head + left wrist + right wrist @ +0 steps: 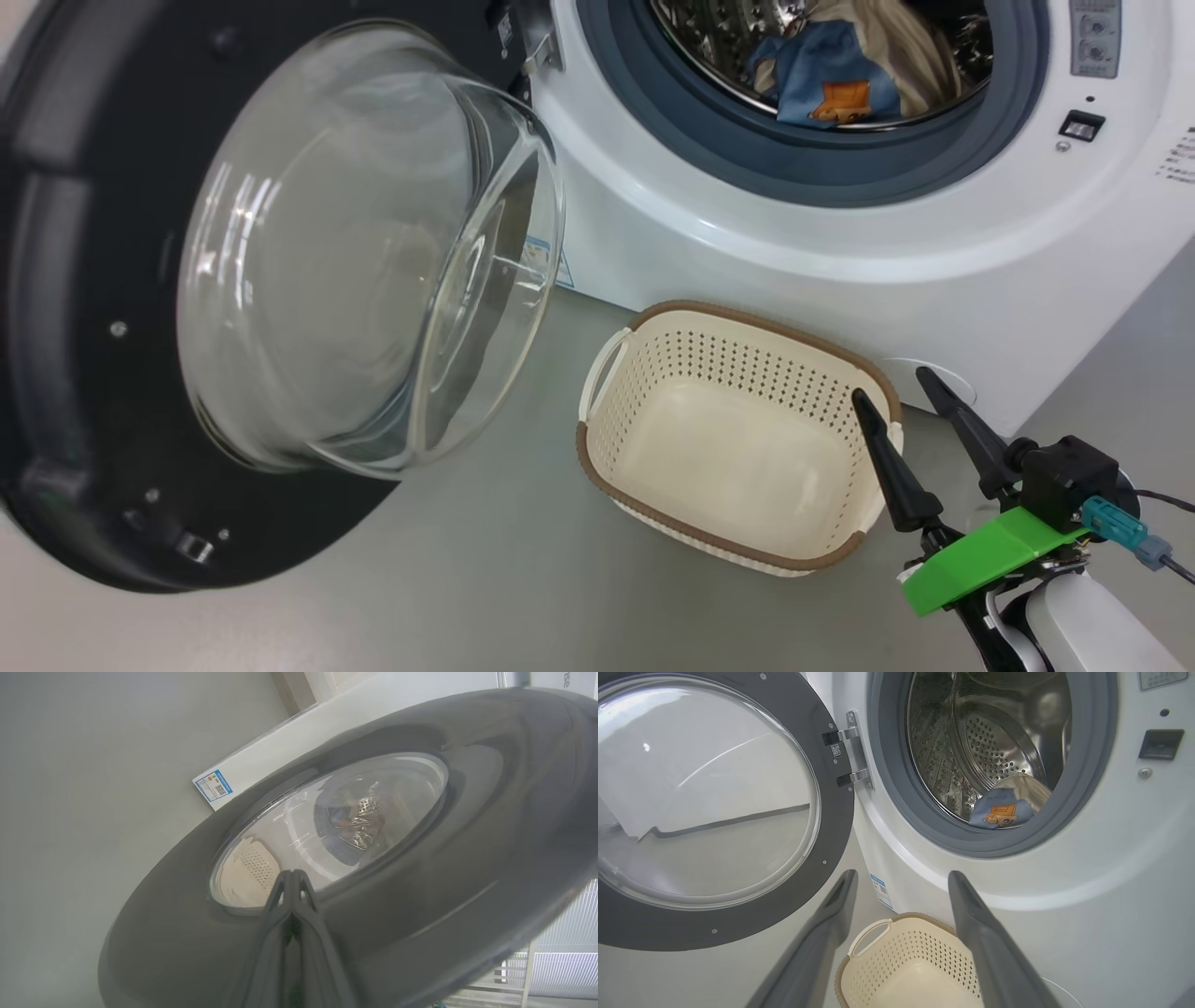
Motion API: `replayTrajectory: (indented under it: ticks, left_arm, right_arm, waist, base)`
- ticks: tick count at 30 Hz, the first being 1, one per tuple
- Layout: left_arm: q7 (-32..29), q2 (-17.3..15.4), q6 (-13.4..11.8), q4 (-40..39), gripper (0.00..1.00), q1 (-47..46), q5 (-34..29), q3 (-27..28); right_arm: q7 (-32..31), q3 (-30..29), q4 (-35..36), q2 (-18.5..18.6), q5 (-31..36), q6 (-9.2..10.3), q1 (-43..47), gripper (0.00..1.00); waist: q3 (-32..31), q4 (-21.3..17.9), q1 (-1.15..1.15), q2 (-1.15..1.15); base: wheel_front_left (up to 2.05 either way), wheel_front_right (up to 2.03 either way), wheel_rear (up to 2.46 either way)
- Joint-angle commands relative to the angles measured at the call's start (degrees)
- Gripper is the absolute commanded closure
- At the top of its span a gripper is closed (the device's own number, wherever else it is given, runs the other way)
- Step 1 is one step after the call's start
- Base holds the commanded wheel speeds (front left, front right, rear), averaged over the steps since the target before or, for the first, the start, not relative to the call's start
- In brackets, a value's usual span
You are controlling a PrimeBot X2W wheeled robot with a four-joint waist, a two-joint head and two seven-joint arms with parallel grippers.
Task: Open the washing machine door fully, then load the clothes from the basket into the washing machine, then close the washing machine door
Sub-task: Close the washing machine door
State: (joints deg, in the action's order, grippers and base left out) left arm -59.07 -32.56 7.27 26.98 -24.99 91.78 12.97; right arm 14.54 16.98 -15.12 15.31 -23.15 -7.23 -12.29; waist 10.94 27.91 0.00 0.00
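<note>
Clothes (831,84) lie in the machine (747,224), basket (728,373) empty. I hold my left gripper (290,874), fingers pressed together, at the door (490,835) to push it closed, I judge; right gripper (890,383) is spread wide, idle.

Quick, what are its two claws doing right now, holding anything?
Left gripper: closed, holding nothing, tips by the washing machine door.
Right gripper: open, empty, near the basket.
</note>
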Motion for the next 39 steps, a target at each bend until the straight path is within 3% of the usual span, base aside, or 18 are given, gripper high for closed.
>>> replayTrajectory:
  ticks: [1, 15, 29, 39]
  left_arm:
    - [-1.41, -2.81, 0.22, -3.21, 1.00, 0.20, 0.99, 1.59]
    - [-6.41, 0.02, 0.22, -15.80, 1.00, 6.36, 1.83, 1.01]
    - [-11.42, 3.82, 0.22, -26.26, 1.00, 9.58, 2.03, -1.60]
    - [-11.22, 7.33, 0.22, -30.76, 1.00, 9.52, 0.07, -3.78]
  right_arm:
    - [0.46, 0.58, 1.56, -0.15, -0.04, -0.25, 0.60, 0.00]
    - [0.46, -2.43, 2.34, -1.19, 0.26, -0.25, 2.83, 0.00]
    - [0.46, -5.13, 3.16, -2.23, 0.53, -0.25, 4.86, 0.00]
    - [0.46, -6.19, 3.44, -3.62, 0.57, -0.25, 5.90, 0.00]
  waist:
    - [-0.61, -0.39, 0.00, 0.00]
    - [-3.04, -2.82, 0.00, 0.00]
    - [-4.91, -7.78, 0.00, 0.00]
    - [-6.26, -12.29, 0.00, 0.00]
  base:
    - [0.00, 0.00, 0.00]
    - [0.00, 0.00, 0.00]
    - [0.00, 0.00, 0.00]
    - [0.00, 0.00, 0.00]
